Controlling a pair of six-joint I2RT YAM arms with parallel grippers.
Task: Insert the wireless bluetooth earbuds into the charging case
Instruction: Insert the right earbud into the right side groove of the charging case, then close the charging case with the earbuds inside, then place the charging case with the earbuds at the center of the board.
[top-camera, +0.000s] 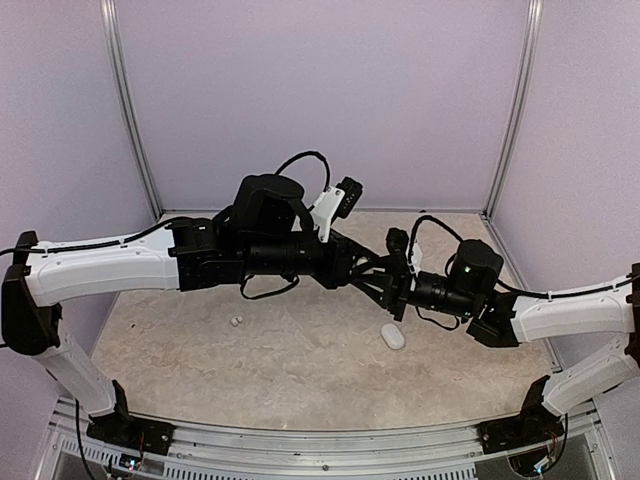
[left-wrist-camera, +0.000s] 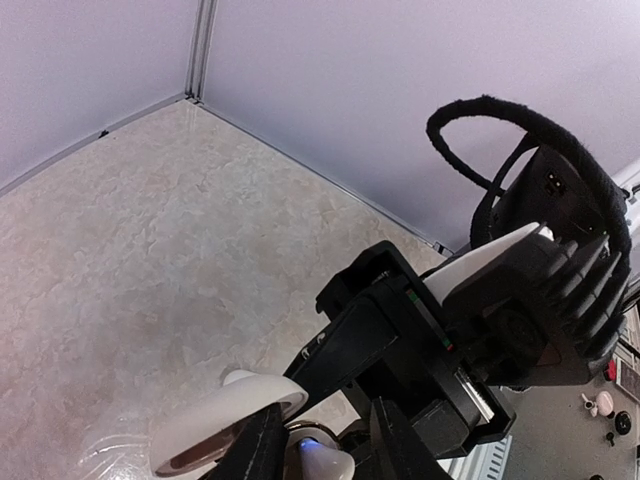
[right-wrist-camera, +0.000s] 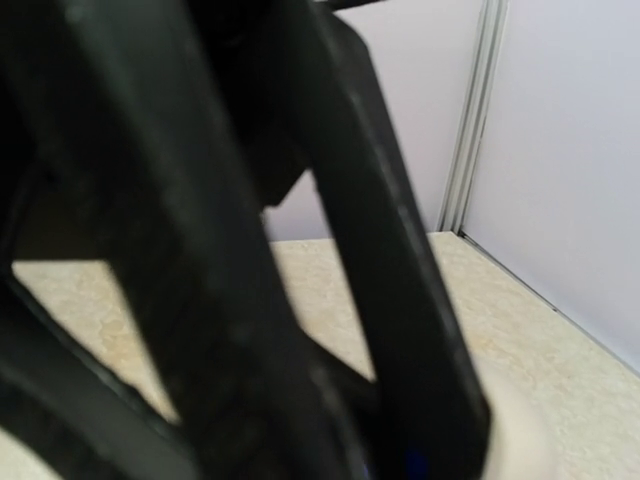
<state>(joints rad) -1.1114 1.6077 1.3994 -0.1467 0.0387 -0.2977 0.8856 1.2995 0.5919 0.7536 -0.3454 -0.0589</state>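
Right fingers state unclear at the open charging case (left-wrist-camera: 226, 414); left fingers opening.

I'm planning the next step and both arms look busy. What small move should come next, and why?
Probably back the left gripper off the small white clamshell charging case and toward the tiny whitish earbud lying on the beige table. The case sits open where the grippers meet; whether the right fingers hold it is unclear, but the left fingers are opening, so the left gripper looks like the one free to fetch it.
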